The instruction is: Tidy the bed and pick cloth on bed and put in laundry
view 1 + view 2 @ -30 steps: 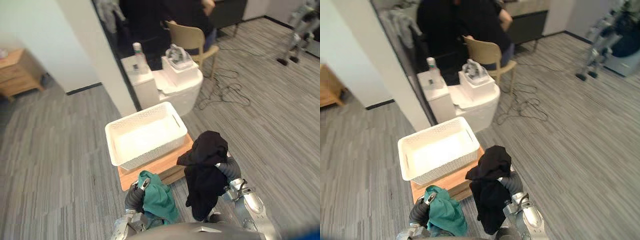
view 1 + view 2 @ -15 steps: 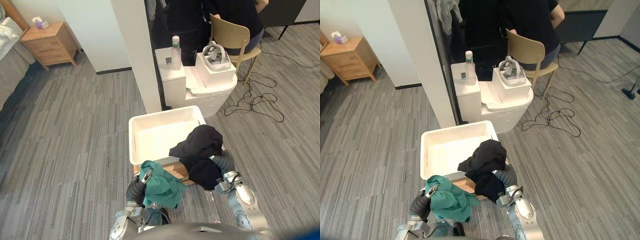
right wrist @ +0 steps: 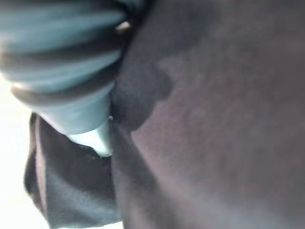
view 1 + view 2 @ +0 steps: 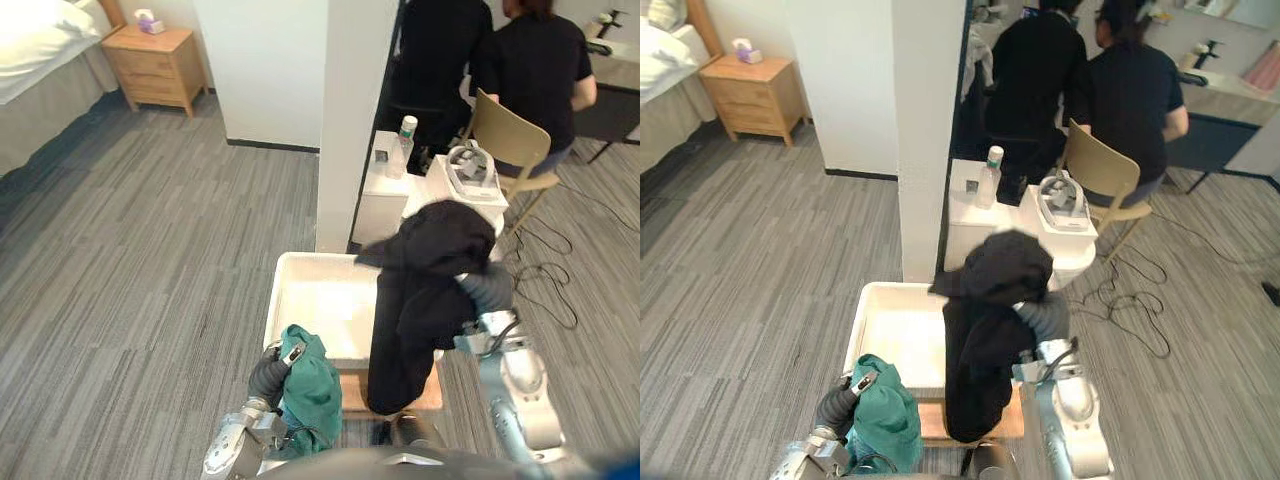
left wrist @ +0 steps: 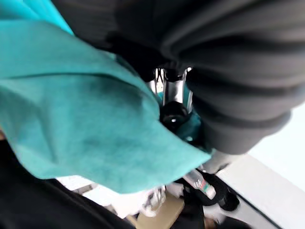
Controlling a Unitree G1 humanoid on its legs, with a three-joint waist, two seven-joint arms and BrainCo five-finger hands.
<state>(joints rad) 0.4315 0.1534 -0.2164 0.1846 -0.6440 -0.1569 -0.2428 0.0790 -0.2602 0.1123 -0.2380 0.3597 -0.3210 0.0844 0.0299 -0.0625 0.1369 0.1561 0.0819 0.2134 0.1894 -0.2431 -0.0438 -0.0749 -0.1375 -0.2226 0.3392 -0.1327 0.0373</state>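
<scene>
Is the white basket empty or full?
Empty where it shows: the white basket has a bare floor. The black cloth hangs in front of it, hiding part.

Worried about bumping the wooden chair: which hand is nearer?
Right. The right hand, under the black cloth, is at the basket edge toward the chair; the left hand, in the teal cloth, is at its opposite near corner.

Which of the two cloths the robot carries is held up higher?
The black cloth: it hangs from high up over the white basket, while the green cloth sits low at the basket's near edge.
</scene>
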